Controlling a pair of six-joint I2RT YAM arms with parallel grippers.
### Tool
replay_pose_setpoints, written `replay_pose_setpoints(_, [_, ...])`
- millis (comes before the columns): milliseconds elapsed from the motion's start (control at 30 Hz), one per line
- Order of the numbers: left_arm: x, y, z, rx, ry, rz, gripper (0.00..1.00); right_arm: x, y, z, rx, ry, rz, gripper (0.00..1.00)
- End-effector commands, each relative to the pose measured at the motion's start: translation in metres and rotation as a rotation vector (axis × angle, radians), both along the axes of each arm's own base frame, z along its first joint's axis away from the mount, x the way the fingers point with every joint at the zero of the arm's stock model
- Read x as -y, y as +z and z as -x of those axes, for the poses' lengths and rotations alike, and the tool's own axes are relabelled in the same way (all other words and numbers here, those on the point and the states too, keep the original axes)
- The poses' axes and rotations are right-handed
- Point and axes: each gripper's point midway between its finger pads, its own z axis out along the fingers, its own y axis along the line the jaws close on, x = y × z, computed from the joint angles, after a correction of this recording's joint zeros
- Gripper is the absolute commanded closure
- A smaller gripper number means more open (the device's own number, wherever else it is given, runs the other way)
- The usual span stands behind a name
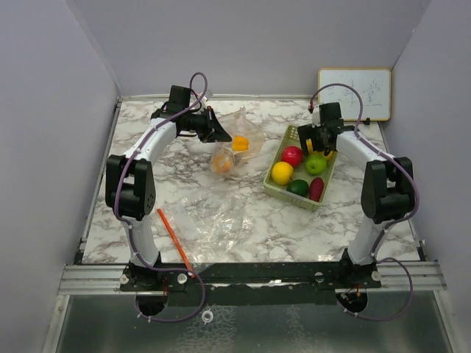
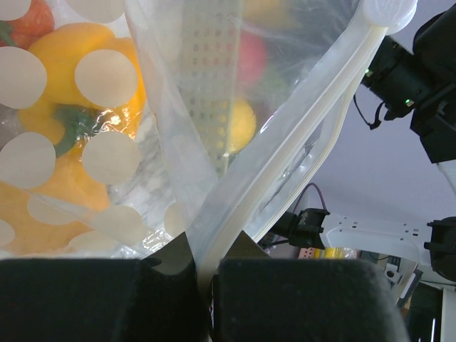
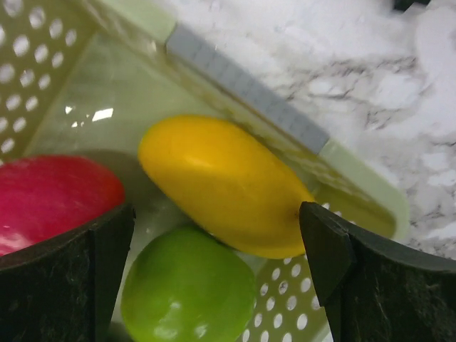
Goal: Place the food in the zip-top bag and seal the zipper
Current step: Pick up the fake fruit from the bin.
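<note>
Plastic bag [image 2: 306, 121]: left hand [image 2: 205, 260] pinching | right hand [image 3: 215, 221] spread over yellow fruit [image 3: 221, 182], basket [image 3: 242, 92]

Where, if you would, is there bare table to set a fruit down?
Bare marble lies nearer than the basket, toward the right arm's base. The gap between zip-top bag and basket is tight, and clear plastic covers the near centre.
</note>
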Motion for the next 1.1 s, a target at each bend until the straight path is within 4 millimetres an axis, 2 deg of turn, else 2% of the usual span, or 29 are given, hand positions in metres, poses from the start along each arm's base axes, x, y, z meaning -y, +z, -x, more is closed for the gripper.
replay_pose_setpoints(0, [-0.001, 0.008, 0.0, 0.031, -0.017, 0.013, 1.0, -0.018, 0.015, 0.021, 0.011, 0.078, -0.074, 0.03])
replay_pose_setpoints(67, [0.0, 0.008, 0.0, 0.029, -0.018, 0.014, 1.0, -0.023, 0.032, 0.018, 0.061, 0.105, -0.073, 0.03])
replay_pose_setpoints(133, [0.0, 0.007, 0.0, 0.03, -0.02, 0.014, 1.0, -0.021, 0.034, 0.016, 0.07, 0.103, -0.051, 0.02])
replay_pose_setpoints(300, [0.0, 0.007, 0.0, 0.028, -0.019, 0.014, 1.0, -0.006, 0.018, 0.007, 0.023, 0.082, 0.045, 0.0])
replay_pose_setpoints(500, [-0.001, 0.008, 0.0, 0.031, -0.017, 0.013, 1.0, -0.022, 0.005, -0.004, 0.005, 0.15, -0.004, 0.0])
replay_pose_setpoints(700, [-0.001, 0.009, 0.002, 0.033, -0.016, 0.01, 1.0, -0.031, -0.025, -0.005, -0.048, 0.099, -0.079, 0.04])
replay_pose_setpoints(867, [-0.002, 0.01, 0.003, 0.031, -0.014, 0.007, 1.0, -0.028, -0.049, -0.005, -0.075, 0.056, -0.079, 0.08])
replay_pose_setpoints(1067, [-0.002, 0.011, 0.004, 0.034, -0.017, 0.008, 1.0, -0.033, -0.048, -0.01, -0.037, 0.066, -0.105, 0.15])
